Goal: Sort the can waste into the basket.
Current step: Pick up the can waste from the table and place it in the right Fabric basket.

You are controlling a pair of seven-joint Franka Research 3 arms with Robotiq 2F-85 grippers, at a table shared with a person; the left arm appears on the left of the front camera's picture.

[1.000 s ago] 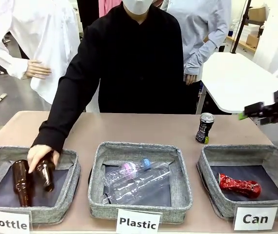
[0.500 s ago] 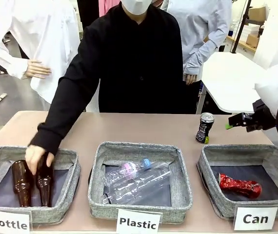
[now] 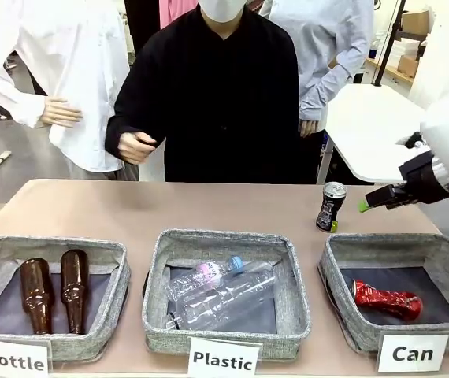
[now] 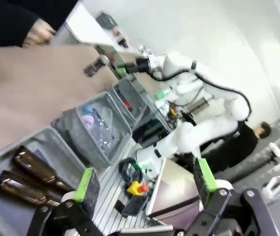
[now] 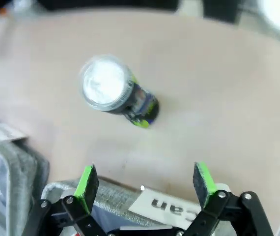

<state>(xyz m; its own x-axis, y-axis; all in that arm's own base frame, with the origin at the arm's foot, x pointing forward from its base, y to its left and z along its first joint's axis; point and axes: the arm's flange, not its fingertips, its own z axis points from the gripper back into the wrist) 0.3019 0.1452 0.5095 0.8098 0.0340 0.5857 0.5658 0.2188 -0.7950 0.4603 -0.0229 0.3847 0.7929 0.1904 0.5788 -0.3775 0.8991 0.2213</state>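
The square grey fabric basket with the white "Can" card lies below and just short of the right gripper. Its placing looks deliberate, so a can lifted from the table needs only a brief carry to drop in. Inside it, on the dark base, lies the crushed shiny red can, one piece of the can waste already sorted by the look of things. The other, the dark black can with a silver top and coloured markings, stands upright on the tan table, just ahead of the right gripper's fingertips and beyond the basket's far wall. It is apart from the gripper, which holds nothing.

That gripper reaches in angled down, near the height of the can's top, apparently lined up for a slanting grasp.

The right wrist view adds what the front view cannot: the green pads stand wide apart, empty, and the black can sits ahead of them, off toward the left pad. So the approach probably needs a sideways correction.

The left gripper, in its own wrist view, is likewise spread wide and empty, hanging off the table's end, well away from the black can.
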